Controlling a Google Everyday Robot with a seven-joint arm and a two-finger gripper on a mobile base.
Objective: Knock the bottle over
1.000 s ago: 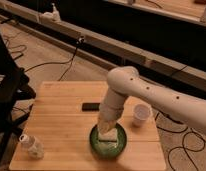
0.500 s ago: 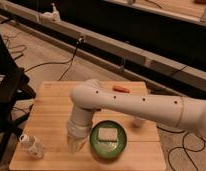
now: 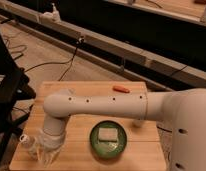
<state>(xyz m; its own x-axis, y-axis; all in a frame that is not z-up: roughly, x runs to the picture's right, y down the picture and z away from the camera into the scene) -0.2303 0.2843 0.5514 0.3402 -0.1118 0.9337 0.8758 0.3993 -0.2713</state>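
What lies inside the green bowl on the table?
A pale rectangular block lies in the green bowl; the bowl floor beneath it is covered. The claw is beside the bottle.

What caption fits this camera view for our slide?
The gripper hangs beside the clear bottle near the wooden table's corner, a green bowl nearby.

Single view: camera high and close behind the arm (image 3: 111, 105), facing down and forward over the wooden surface (image 3: 91, 87). Pincer (image 3: 46, 150) sits at lower left of frame.
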